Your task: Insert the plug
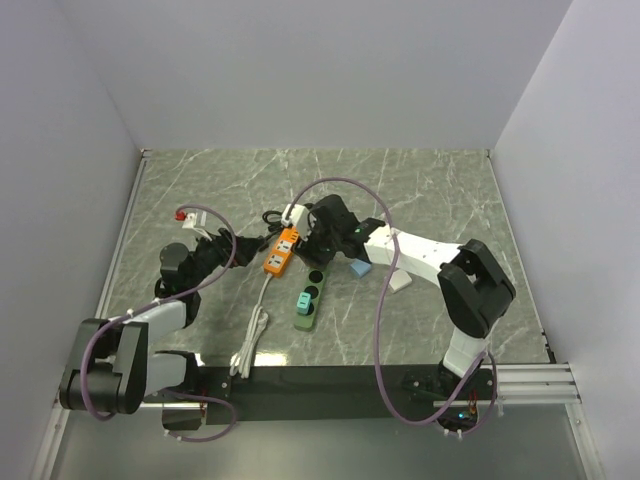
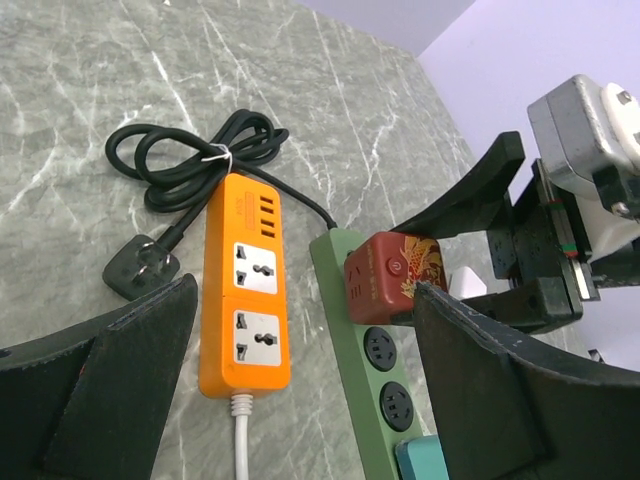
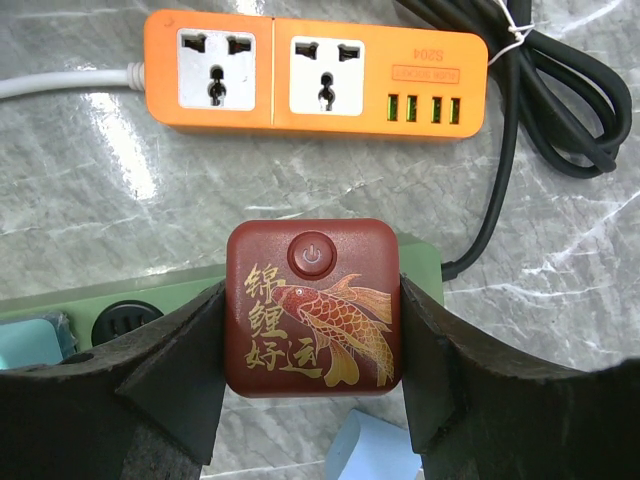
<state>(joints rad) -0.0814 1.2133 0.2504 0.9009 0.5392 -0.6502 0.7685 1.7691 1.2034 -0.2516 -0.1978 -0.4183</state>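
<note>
Right wrist view: grasping red plug [image 3: 313, 308] with right gripper [image 3: 313, 300] atop green power strip [image 3: 60, 298]. Left wrist view: holding left gripper [image 2: 305, 298] released, wide, beside orange strip [image 2: 245, 300].

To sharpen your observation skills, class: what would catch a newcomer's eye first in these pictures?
The dark red cube plug, printed with a gold carp and a power button, stands out. It is clamped in the right gripper at one end of the green power strip. Next to it lies a bright orange power strip with two sockets and four USB ports, beside a tied bundle of black cable.
</note>
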